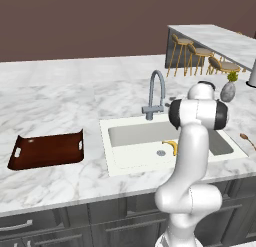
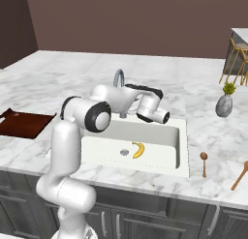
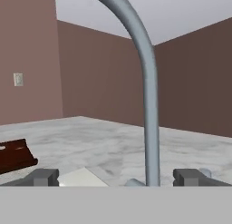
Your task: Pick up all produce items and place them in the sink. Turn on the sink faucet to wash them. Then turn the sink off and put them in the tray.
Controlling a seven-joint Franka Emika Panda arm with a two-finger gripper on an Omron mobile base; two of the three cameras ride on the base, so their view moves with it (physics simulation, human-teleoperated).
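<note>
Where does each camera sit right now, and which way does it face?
Left base view: behind-left, facing the sink, tray; arm lower right.
Right base view: behind-right, facing the sink, banana; arm lower left.
Hand view: on the hand, facing the faucet; open gripper fingertips at bottom.
All three share the faucet and tray.

banana (image 1: 171,146) in sink (image 1: 116,161) by drain | faucet (image 1: 155,95) behind basin | tray (image 1: 48,150) left on counter (image 1: 55,96)
</note>
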